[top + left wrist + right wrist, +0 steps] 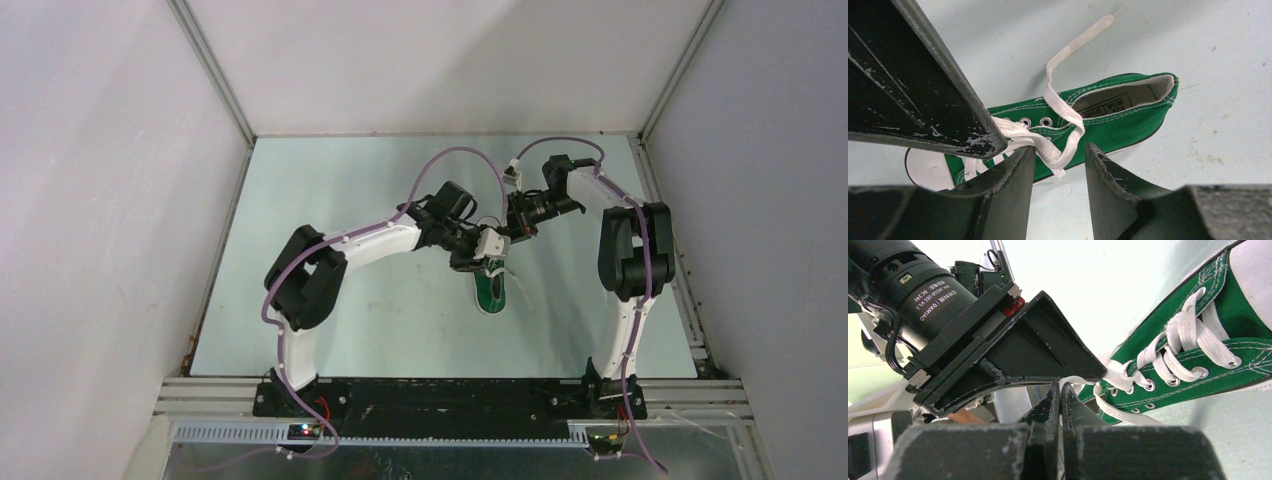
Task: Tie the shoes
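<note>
Our left end effector stands half open around a loop of the laces, holding nothing. The right end effector is clamped on them near the eyelets. The sneaker lies centre-frame on the tabletop. We judge the knot is being formed — next, close on that loop.

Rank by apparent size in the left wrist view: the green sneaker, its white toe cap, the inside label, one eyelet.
1. Green sneaker.
2. White toe cap and inside label: about alike, the cap partly hidden behind fingers.
3. Eyelet.
</note>
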Available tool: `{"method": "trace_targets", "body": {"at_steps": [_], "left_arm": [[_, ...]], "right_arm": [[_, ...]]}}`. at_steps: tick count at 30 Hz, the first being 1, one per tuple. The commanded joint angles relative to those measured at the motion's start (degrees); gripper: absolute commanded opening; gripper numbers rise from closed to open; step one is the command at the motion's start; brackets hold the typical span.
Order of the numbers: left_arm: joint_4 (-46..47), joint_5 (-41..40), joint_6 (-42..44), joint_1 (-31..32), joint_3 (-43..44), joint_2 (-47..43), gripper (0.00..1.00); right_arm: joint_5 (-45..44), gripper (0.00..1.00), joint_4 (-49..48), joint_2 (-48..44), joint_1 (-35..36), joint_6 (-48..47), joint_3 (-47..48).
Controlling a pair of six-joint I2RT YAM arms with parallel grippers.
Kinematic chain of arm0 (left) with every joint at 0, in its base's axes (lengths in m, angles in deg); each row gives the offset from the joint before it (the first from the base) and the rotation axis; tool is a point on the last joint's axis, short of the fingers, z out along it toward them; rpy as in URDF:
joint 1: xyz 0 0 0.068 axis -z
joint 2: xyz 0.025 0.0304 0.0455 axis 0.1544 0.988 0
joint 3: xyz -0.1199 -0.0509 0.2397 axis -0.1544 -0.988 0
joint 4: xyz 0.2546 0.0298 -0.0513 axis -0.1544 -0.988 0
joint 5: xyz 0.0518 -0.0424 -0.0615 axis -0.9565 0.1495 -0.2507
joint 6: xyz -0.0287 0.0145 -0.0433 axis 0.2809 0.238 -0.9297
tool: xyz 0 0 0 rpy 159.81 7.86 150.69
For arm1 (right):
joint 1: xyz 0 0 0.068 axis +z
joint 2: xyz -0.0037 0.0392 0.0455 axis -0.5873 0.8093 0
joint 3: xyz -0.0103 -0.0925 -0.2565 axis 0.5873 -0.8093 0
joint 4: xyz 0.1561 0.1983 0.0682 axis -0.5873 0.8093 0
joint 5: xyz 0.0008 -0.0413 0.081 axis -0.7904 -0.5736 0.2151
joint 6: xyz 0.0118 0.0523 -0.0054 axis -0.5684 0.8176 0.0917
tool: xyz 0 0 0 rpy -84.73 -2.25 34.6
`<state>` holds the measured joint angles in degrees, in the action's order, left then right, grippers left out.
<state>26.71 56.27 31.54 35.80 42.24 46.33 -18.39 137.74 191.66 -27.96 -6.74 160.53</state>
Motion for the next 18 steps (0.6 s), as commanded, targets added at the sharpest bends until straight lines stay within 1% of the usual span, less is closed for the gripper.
{"method": "trace_targets", "body": {"at_steps": [1,4,9,13,14,16,18], "left_arm": [[0.2,-0.5,3.5,1.0,1.8,0.2,0.47],[1.2,-1.8,4.0,1.4,1.7,0.3,0.42],[5.4,-4.0,1.9,1.5,1.0,0.0,0.22],[6.0,-3.6,0.4,1.2,0.7,-0.5,0.12],[6.1,-3.4,-0.4,1.0,0.4,-0.7,0.11],[6.7,-3.5,-2.7,0.7,-0.2,-1.0,0.08],[8.7,-4.4,-6.1,0.2,-1.4,-1.6,0.07]], "right_arm": [[1.7,0.00,0.6,0.4,-0.1,-0.2,1.6],[1.8,0.00,0.6,0.5,-0.1,-0.2,1.6],[1.7,0.00,0.7,0.5,-0.3,-0.2,1.4],[1.6,0.00,1.3,0.4,-0.7,-0.4,1.5],[1.4,0.00,1.6,0.3,-1.1,-0.5,1.6],[0.8,0.02,2.7,0.1,-1.9,-1.6,2.0],[-0.2,0.09,3.9,-0.2,-2.9,-2.9,2.7]]}}
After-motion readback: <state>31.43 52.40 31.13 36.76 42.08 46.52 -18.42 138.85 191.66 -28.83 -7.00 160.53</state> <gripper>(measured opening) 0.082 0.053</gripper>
